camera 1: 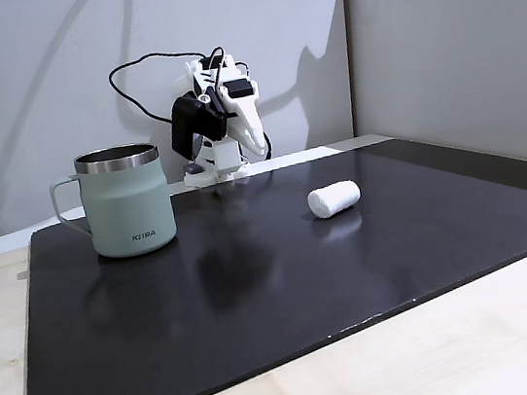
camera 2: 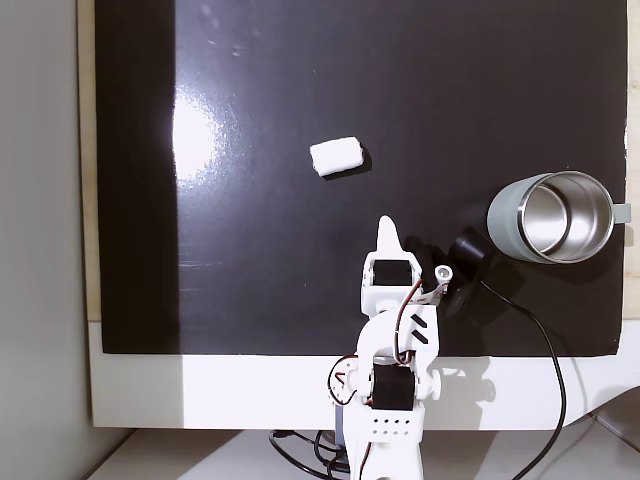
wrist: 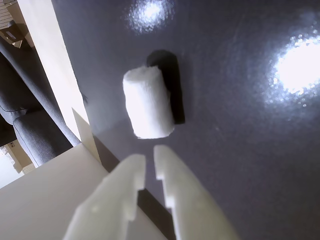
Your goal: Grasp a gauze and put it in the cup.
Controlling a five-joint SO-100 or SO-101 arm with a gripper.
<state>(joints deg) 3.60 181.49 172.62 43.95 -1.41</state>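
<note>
Fingertips of the white gripper (wrist: pixel 148 167) fill the foreground of the wrist view, nearly together with only a thin slit between them and nothing held. Just beyond the tips, apart from them, lies the gauze (wrist: pixel 148 103), a short white roll on its side on the glossy black mat (wrist: pixel 240 165). Its long axis runs away from the camera, roughly along the line in which the gripper points and tilted slightly off it, so the near end of the roll faces the fingers.

Seen from above in a fixed view, the gripper (camera 2: pixel 387 232) points up the mat, and the gauze (camera 2: pixel 336 156) sits ahead of it and a little to the left, well short of contact. There the roll lies nearly crosswise to the picture, slightly slanted. The cup (camera 2: pixel 552 216), pale green with a steel rim, stands open and upright to the gripper's right in that view, well apart from the gauze.

From the low fixed view across the table, the gauze (camera 1: pixel 333 198) rests near mid-mat, the cup (camera 1: pixel 124 199) stands at the left, and the gripper (camera 1: pixel 258 145) hangs at the far edge behind both. The reach appears not yet begun; the fingers would likely need to spread before closing across the roll's short width.
</note>
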